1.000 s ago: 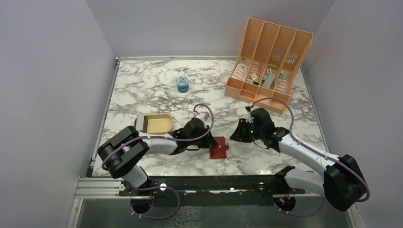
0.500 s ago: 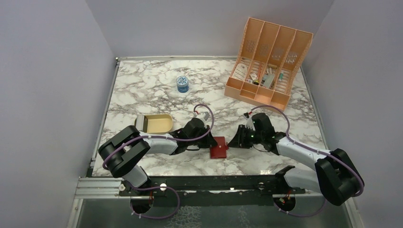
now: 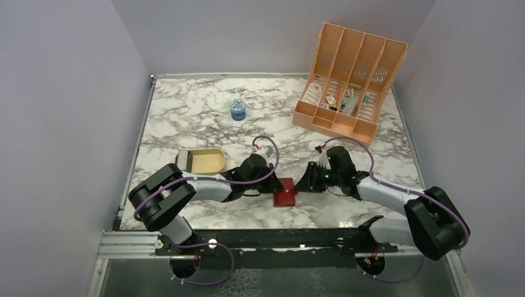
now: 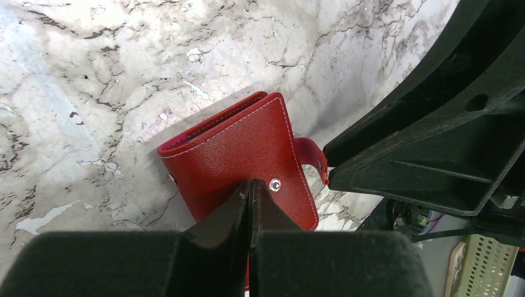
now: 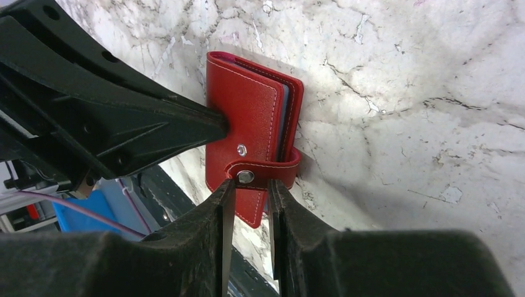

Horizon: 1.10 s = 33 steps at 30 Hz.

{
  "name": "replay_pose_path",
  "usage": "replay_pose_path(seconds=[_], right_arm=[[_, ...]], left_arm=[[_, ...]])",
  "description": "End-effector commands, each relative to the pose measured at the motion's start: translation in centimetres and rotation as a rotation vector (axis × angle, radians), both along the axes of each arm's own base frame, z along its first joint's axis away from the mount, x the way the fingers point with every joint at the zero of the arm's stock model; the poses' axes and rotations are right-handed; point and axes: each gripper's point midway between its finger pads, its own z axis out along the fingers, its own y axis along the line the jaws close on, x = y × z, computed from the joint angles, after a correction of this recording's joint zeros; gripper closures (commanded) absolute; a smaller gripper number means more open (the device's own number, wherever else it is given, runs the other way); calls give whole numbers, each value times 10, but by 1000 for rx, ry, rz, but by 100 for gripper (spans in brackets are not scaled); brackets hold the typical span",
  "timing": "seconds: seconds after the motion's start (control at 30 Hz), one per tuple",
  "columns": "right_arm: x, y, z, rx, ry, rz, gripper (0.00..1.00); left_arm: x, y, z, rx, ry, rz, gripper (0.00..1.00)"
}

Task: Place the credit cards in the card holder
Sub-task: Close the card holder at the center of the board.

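Obstacles: card holder (image 3: 286,193) near the centre of the table (image 3: 186,117), hemmed in by my left gripper (image 4: 250,189), tips together on it, and my right gripper (image 5: 247,185), tips slightly apart at its strap (image 5: 275,167). Tan tray (image 3: 204,161) at left; jar (image 3: 238,109) and peach organizer (image 3: 347,80) far back. Passage: bare marble between these.

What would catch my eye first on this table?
The bright red card holder lies near the middle of the marble table, close to its near edge. The left gripper, shut, presses its tip on the cover, while the right gripper has its jaws slightly apart at the snap strap. A tall peach organizer stands at the far right.
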Motion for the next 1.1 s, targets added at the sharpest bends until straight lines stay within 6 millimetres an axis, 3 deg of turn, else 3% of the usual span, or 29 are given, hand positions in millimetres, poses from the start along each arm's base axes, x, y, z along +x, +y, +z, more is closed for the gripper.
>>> replay_pose_path(seconds=[0.0,0.4,1.07], right_arm=[[2,9,5,52,-12,41,74],[-3,19,1,97,4,122,78],[1,21,-8,70,59,109,83]], left_arm=[[-1,8,-14,55,8,16,98],[-1,6,-13,50,15,17,98],[-3,4,-15,49,28,17,98]])
